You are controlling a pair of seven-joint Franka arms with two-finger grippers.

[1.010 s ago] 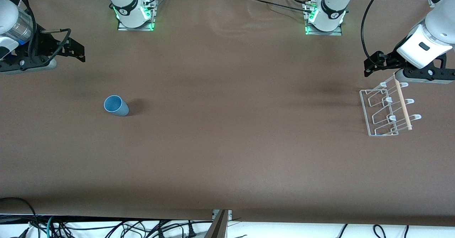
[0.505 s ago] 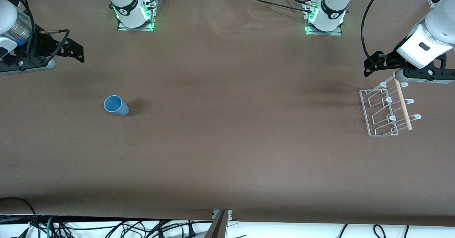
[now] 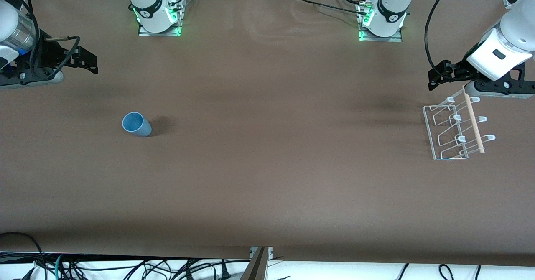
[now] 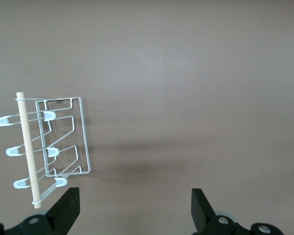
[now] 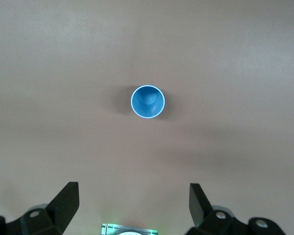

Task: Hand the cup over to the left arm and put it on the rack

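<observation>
The light-blue cup [image 3: 136, 124] stands upright and alone on the brown table, toward the right arm's end. It shows from above in the right wrist view [image 5: 147, 102]. My right gripper [image 3: 85, 60] hangs open and empty over bare table, apart from the cup; its fingers [image 5: 68, 197] are spread wide. The white wire rack [image 3: 457, 127] with its pale wooden dowel [image 3: 473, 121] sits toward the left arm's end, also in the left wrist view [image 4: 49, 147]. My left gripper [image 3: 443, 74] hangs open and empty over the table beside the rack, fingers [image 4: 201, 208] wide apart.
The two arm bases with green lights [image 3: 159, 19] [image 3: 382, 23] stand along the table's edge by the robots. A black cable [image 3: 428, 29] loops by the left arm. Loose cables [image 3: 125, 269] lie under the table's edge nearest the front camera.
My right gripper has drifted slightly toward the right arm's end of the table. The cup, the rack and the left arm have not moved.
</observation>
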